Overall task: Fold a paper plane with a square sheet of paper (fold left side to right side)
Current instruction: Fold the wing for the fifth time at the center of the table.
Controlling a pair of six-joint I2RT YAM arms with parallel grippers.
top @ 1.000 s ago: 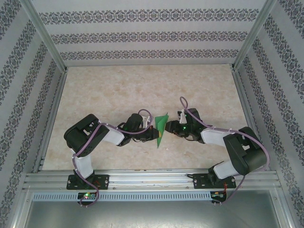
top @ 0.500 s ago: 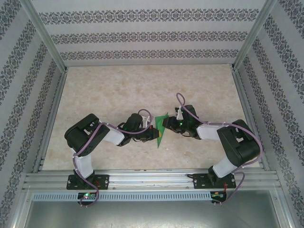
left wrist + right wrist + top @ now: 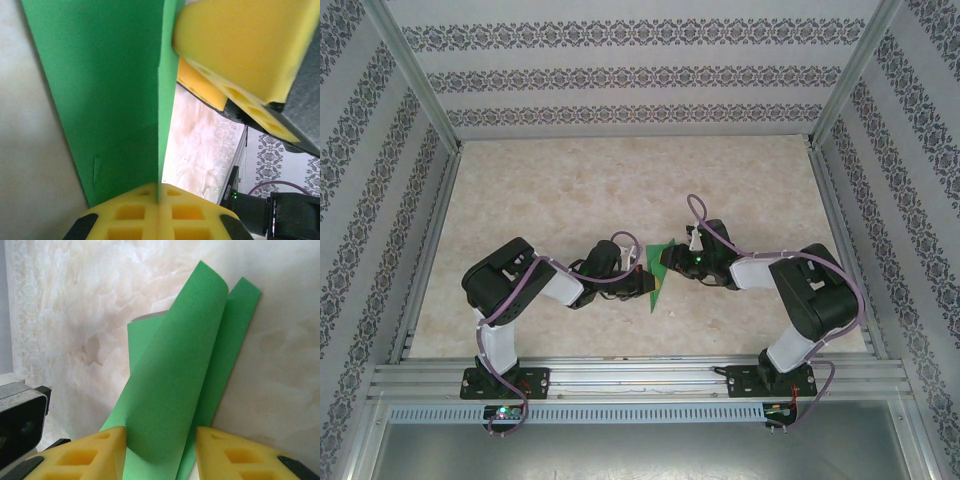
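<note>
Green paper plane [image 3: 658, 274], narrow, half-folded, one flap curled up, on table [image 3: 550, 190]

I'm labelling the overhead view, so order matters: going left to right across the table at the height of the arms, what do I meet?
Left arm's elbow → left fingers → green paper → right fingers → right arm's elbow.

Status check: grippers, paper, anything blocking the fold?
Left gripper shut on edge of green sheet. Right gripper open, fingers astride the curled flap. Flap not flat yet. Nothing seen in the way.
</note>
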